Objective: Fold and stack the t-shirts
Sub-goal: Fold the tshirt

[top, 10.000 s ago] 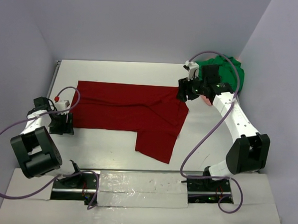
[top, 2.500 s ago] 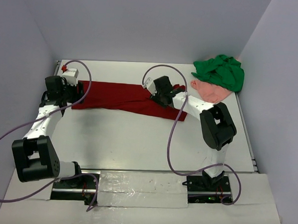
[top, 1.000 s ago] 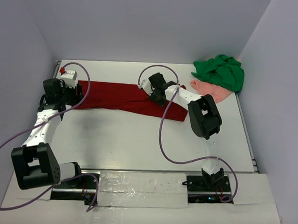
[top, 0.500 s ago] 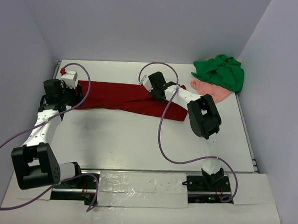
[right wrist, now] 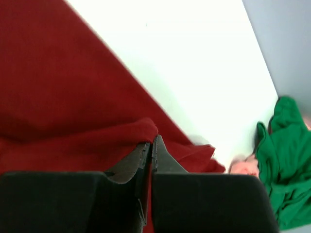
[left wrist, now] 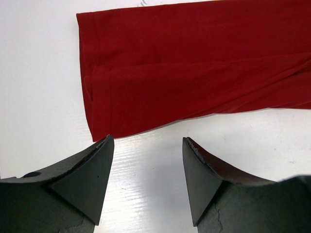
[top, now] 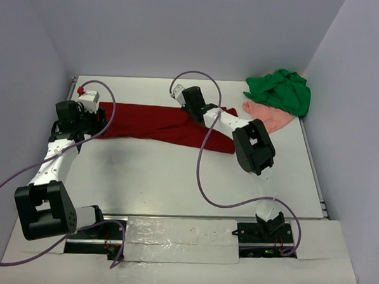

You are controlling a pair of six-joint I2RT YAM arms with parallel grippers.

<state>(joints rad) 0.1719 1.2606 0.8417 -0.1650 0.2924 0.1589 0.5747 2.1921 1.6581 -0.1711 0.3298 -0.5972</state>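
The dark red t-shirt (top: 146, 122) lies as a long folded band across the far half of the table (top: 175, 173). My right gripper (top: 192, 109) is over its right part, jaws all but together, pinching a raised fold of the red cloth (right wrist: 141, 128) at the tips (right wrist: 152, 141). My left gripper (top: 94, 120) hovers at the band's left end, open, with nothing between its fingers (left wrist: 148, 145); the red hem (left wrist: 194, 63) lies just beyond them. The green t-shirt (top: 280, 89) and the pale pink one (top: 268, 115) sit bunched at the far right corner, also in the right wrist view (right wrist: 286, 160).
Grey walls close in the table on the left, back and right. A metal rail (top: 71, 91) runs along the left edge. Purple cables loop from both arms over the table. White bare tabletop (left wrist: 160, 179) lies under the left gripper.
The right gripper has slid left and toward the back wall along the red t-shirt, dragging the fold with it. The left arm has stayed put.
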